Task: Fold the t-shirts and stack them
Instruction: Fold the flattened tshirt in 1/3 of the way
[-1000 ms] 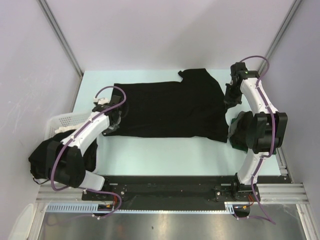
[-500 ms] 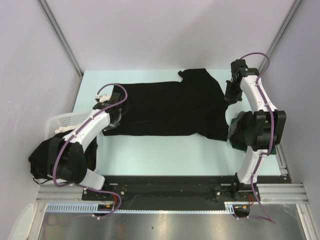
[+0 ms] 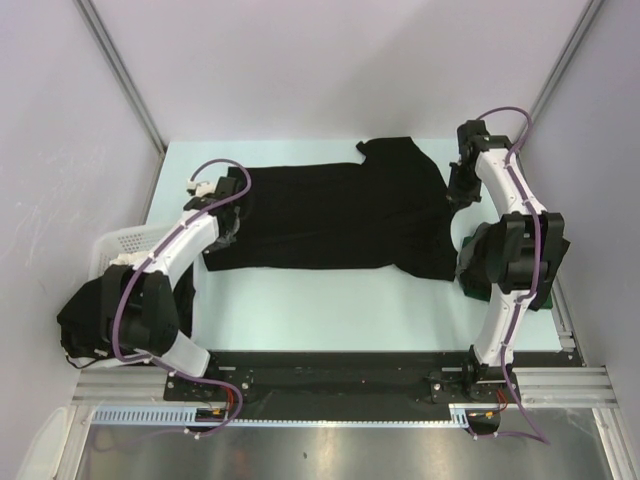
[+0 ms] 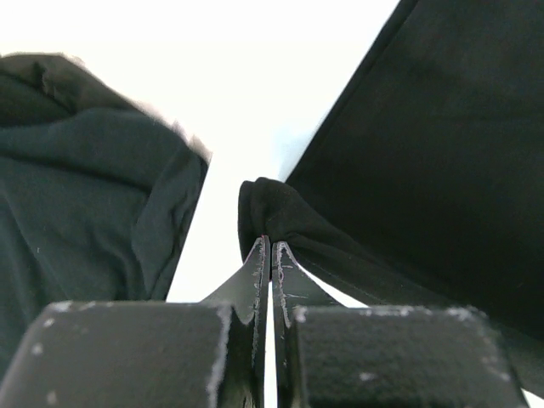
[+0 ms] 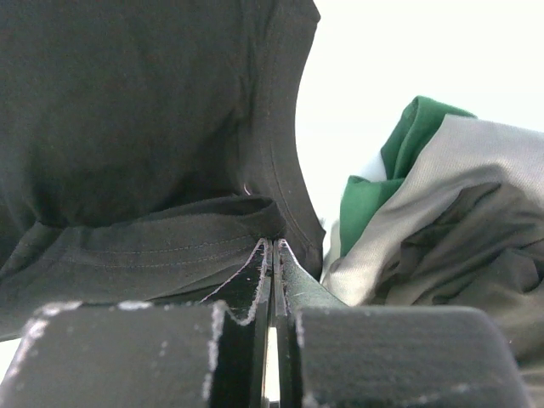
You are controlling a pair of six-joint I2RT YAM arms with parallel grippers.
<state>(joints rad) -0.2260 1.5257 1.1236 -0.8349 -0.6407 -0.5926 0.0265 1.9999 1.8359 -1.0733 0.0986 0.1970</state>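
Observation:
One black t-shirt [image 3: 340, 215] lies spread across the pale table [image 3: 320, 310], a sleeve pointing to the far side. My left gripper [image 3: 236, 210] is at the shirt's left edge. In the left wrist view this gripper [image 4: 270, 244] is shut on a bunched fold of the black cloth [image 4: 425, 153]. My right gripper [image 3: 455, 192] is at the shirt's right edge. Seen from the right wrist, it [image 5: 274, 243] is shut on a black stitched hem [image 5: 153, 246].
A white slotted basket [image 3: 125, 240] stands at the left, with a dark cloth heap [image 3: 85, 320] by it. A dark heap [image 4: 85, 195] also shows in the left wrist view. Green and grey clothes [image 5: 442, 195] are piled under my right arm [image 3: 520, 200].
Both grippers have moved toward the far side of the table, keeping hold of the cloth. The shirt's left edge has shifted away from the near edge with the left gripper.

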